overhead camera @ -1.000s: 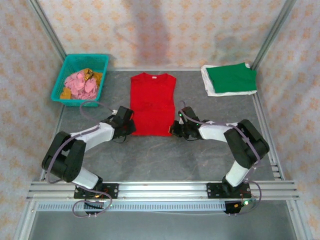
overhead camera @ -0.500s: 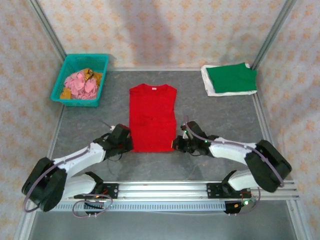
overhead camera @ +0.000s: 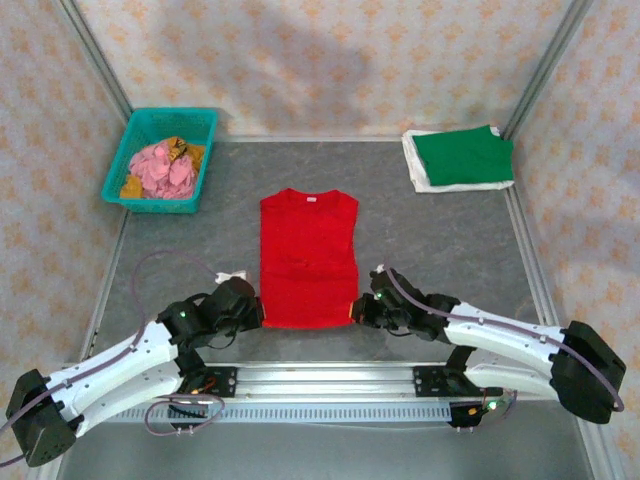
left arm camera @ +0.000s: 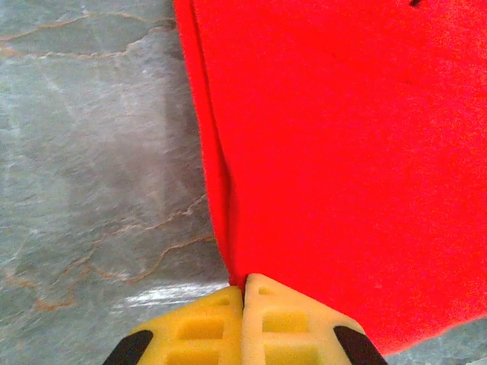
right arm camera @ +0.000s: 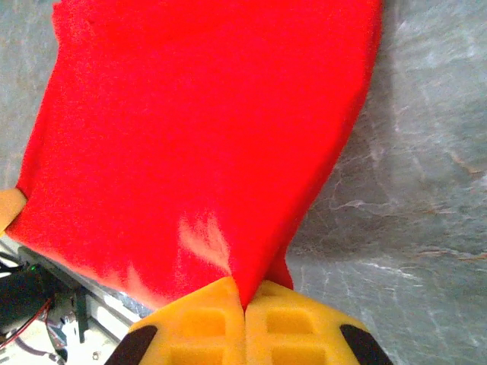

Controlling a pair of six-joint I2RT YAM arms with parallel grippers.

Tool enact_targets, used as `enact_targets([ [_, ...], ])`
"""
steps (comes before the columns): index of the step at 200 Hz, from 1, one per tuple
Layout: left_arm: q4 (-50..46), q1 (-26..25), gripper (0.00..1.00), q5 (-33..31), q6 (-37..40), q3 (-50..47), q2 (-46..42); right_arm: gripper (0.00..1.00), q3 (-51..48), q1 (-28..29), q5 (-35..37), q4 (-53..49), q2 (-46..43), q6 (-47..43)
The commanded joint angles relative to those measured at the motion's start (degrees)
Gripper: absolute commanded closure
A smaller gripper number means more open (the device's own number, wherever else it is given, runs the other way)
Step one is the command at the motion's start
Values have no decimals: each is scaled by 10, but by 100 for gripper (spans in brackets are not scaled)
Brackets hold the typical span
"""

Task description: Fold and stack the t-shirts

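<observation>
Red t-shirt (overhead camera: 308, 258): near corners clenched in left jaws, right jaws; pinched hem hidden.

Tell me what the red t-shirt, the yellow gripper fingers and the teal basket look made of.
Red t-shirt: soft cloth, matte and slightly fuzzy; it creases where it is pinched.
Gripper fingers: likely moulded plastic or a rubbery material, matte yellow with recessed pockets; which of the two is unclear.
Teal basket: probably plastic, going by its even bright colour and thin walls.
</observation>
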Motion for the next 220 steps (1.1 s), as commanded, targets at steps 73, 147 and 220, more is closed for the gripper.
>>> enact_targets([
  [73, 1, 131, 100, -61, 113, 227, 90, 100, 276, -91, 87, -87, 93, -156],
  [147, 80, 212, 100, -44, 156, 304, 240, 100, 364, -173, 46, -24, 238, -192],
  [220, 158, 277, 100, -7, 190, 331, 353, 100, 389, -210, 9, 19, 319, -172],
])
